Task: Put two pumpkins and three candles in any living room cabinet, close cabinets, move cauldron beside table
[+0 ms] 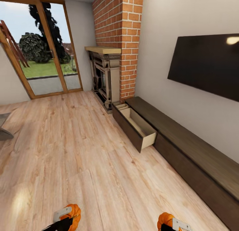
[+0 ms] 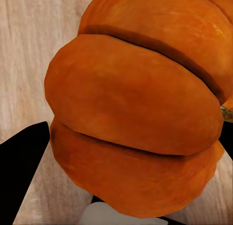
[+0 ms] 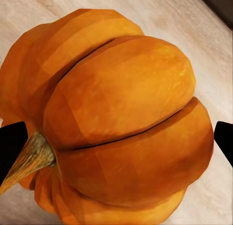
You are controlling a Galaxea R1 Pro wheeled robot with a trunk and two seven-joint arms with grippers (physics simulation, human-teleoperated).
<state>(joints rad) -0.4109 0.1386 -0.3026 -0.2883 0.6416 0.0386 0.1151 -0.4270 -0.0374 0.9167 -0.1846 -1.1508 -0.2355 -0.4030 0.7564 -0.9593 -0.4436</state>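
Two bright-orange ribbed pumpkins sit nearest, one clenched in the left gripper point(image 1: 68, 217), its rind point(image 2: 136, 118) between dark fingers, the other pumpkin point(image 3: 121, 133) clamped in the right gripper point(image 1: 171, 224), brown stem sideways. Both hang over the pale wooden floor point(image 1: 73, 151). Ahead, the long dark-brown cabinet point(image 1: 186, 141) along the wall has one drawer point(image 1: 137, 126) pulled out, beige inside, beside the brick fireplace point(image 1: 111, 74).

Matt wooden cabinet point(image 1: 186, 141), brick chimney point(image 1: 122, 41)

left pumpkin point(image 1: 73, 213) and right pumpkin point(image 1: 165, 219) cropped at bottom edge, cabinet point(image 1: 186, 148) running off right
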